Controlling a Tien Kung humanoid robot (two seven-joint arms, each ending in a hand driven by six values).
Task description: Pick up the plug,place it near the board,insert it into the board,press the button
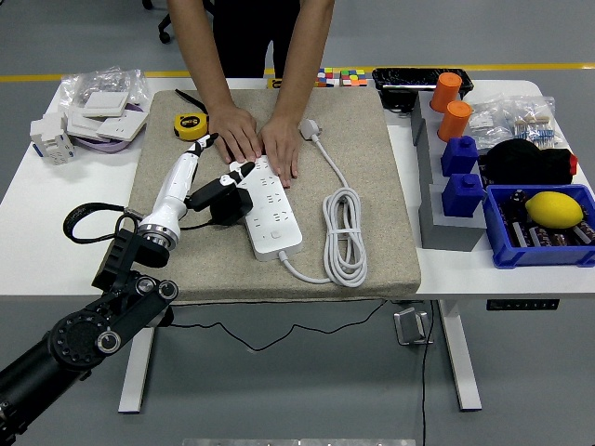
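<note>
the white table [37, 218] is taking up most of what i'm seeing, and a big beige felt mat [372, 186] is lying across its middle. a person [246, 37] is standing at the far side, leaning in with both hands [256, 139] pressing flat on the far end of the white power strip [265, 204], which is lying lengthwise on the mat. the strip's own white cable [344, 237] is looping in a coil to its right and ending in a white plug near the mat's far edge.

the robot's left arm [84, 334] is coming up from the lower left corner, black at the base and white toward the wrist. its left hand [200, 181] is reaching over the mat right at the strip's left side; the fingers are stretching out rather than wrapping, one pointing toward the person's hand, and the black plug [226, 203] is sitting against them, touching the strip's left edge. whether the fingers are truly pinching the plug, i cannot tell. the right arm isn't showing from here.

off to the right, a blue bin [507, 251] is holding a yellow lemon [554, 210], with blue blocks and orange cylinders [451, 104] standing to its left. a yellow tape measure [191, 125] is resting at the mat's far left corner, and white sockets in bags [93, 107] are piling up on the far left.
</note>
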